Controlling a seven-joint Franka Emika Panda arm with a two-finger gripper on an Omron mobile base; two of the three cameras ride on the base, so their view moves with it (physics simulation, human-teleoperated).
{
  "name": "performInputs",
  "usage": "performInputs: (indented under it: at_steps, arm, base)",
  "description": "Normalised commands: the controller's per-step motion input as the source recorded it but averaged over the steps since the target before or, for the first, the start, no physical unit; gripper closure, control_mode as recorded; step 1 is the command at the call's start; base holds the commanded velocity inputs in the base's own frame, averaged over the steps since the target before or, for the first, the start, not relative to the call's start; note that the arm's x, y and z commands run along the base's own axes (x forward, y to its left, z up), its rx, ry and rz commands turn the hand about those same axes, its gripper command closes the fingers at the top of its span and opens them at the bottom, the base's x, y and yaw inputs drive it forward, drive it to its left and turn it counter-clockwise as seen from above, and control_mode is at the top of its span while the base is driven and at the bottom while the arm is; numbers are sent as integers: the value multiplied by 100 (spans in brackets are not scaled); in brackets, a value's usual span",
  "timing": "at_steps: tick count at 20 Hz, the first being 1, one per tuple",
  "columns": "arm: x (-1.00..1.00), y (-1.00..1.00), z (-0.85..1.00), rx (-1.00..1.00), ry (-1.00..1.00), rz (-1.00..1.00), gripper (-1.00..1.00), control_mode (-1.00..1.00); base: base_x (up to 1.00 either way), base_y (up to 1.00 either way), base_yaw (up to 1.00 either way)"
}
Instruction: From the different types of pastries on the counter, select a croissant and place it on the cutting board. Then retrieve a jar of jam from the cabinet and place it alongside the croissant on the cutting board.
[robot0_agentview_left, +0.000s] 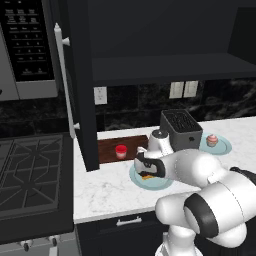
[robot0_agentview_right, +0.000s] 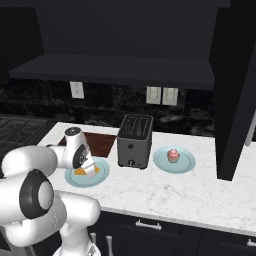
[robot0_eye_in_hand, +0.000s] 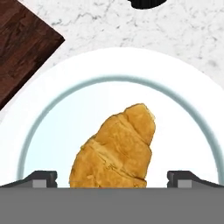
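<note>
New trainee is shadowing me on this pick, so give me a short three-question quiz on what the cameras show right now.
1. True or false: the croissant is already on the cutting board.
2. What sits on the cutting board? A) cupcake B) red jar C) toaster
3. Fill in: the gripper hangs above the croissant with its fingers ____.

Key:
1. False. It lies on a light blue plate on the counter, beside the board.
2. B. The red jar; the cupcake is on its own plate beyond the toaster.
3. Open, one on each side of the pastry.
</note>
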Motion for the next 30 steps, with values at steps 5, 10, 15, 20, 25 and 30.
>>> performInputs:
  at_steps: [5,10,15,20,25,30]
  arm:
    - [6,-12,-32,2,0,0,-100,-100]
    - [0,-1,-10,1,-3,0,100,-100]
    - [0,0,0,0,0,0,100,-100]
    - [-2,0,-3,1,0,0,100,-100]
    - [14,0,34,10,-2,0,100,-100]
    - [21,10,22,2,-1,0,100,-100]
  base:
    - [0,0,0]
    - [0,0,0]
    - [0,0,0]
    - [0,0,0]
    - [0,0,0]
    - [0,0,0]
